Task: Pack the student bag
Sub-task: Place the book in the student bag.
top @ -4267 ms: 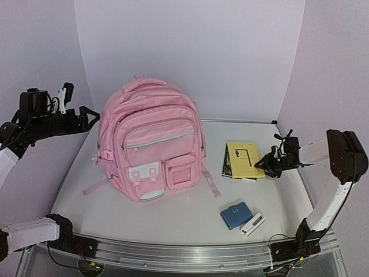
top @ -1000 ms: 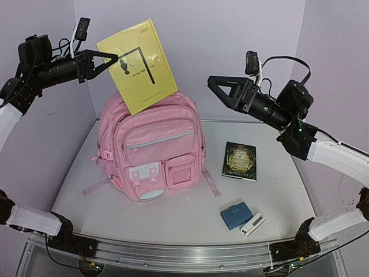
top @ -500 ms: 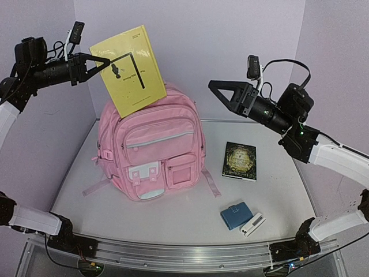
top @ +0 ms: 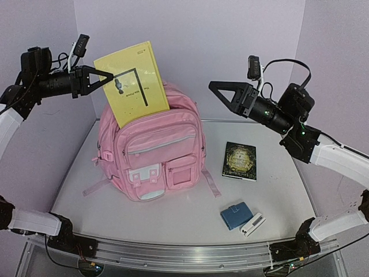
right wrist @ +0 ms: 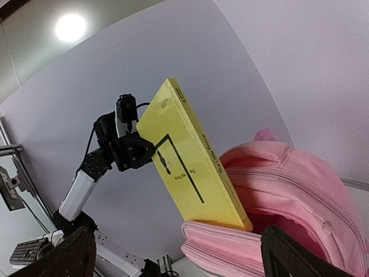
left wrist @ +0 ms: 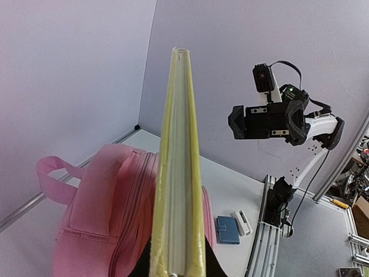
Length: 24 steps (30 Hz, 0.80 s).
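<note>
The student bag point(top: 151, 158), a large light-pink backpack, stands upright on the table with its top compartment open. My left gripper point(top: 105, 77) is shut on the left edge of a yellow book point(top: 131, 85). The book hangs tilted, and its lower edge sits inside the bag's open top point(right wrist: 271, 222). From the left wrist view the book point(left wrist: 176, 173) shows edge-on above the bag point(left wrist: 95, 225). My right gripper point(top: 222, 92) hovers open and empty in the air, to the right of the bag's top. Its fingertips point(right wrist: 72, 254) frame the yellow book point(right wrist: 190, 167).
A dark book point(top: 239, 160) lies flat on the table right of the bag. A blue wallet point(top: 235, 215) and a small white object point(top: 252, 224) lie near the front right. Walls close in on the left, back and right.
My left gripper has lowered the yellow book, so its lower edge has gone from above the bag into the open top. The right arm has barely moved.
</note>
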Tool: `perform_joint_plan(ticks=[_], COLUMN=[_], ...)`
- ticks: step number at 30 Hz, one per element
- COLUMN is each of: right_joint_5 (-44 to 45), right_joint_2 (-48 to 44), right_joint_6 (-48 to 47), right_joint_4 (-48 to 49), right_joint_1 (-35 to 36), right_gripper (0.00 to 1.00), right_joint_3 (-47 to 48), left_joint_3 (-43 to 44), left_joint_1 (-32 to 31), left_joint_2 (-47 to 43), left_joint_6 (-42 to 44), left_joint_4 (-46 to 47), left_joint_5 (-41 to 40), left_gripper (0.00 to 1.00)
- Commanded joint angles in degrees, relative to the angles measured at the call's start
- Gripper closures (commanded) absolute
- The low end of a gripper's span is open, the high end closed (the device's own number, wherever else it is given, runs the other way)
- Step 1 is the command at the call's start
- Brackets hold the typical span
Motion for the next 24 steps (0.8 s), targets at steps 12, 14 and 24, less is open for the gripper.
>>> perform_joint_plan(ticks=[12, 14, 24], right_joint_5=[-0.3, -0.5, -0.9], right_joint_2=[-2.1, -1.8, -0.8], right_joint_6=[-1.2, -1.1, -1.1], right_joint_4=[1.3, 1.3, 1.4], right_joint_1=[0.1, 0.1, 0.1], right_gripper=[0.02, 0.02, 0.02], right_joint_3=[-0.7, -0.6, 0.0], left_joint_3=[-12.7, -14.0, -17.2], left_joint_1=[0.1, 0.1, 0.2], left_joint_2=[-4.0, -4.2, -6.0], left_joint_6=[1.7, 1.6, 0.8], left_joint_4=[8.1, 7.5, 7.4], left_joint_5=[6.9, 7.3, 5.9], left_gripper=[0.91, 0.82, 0.39])
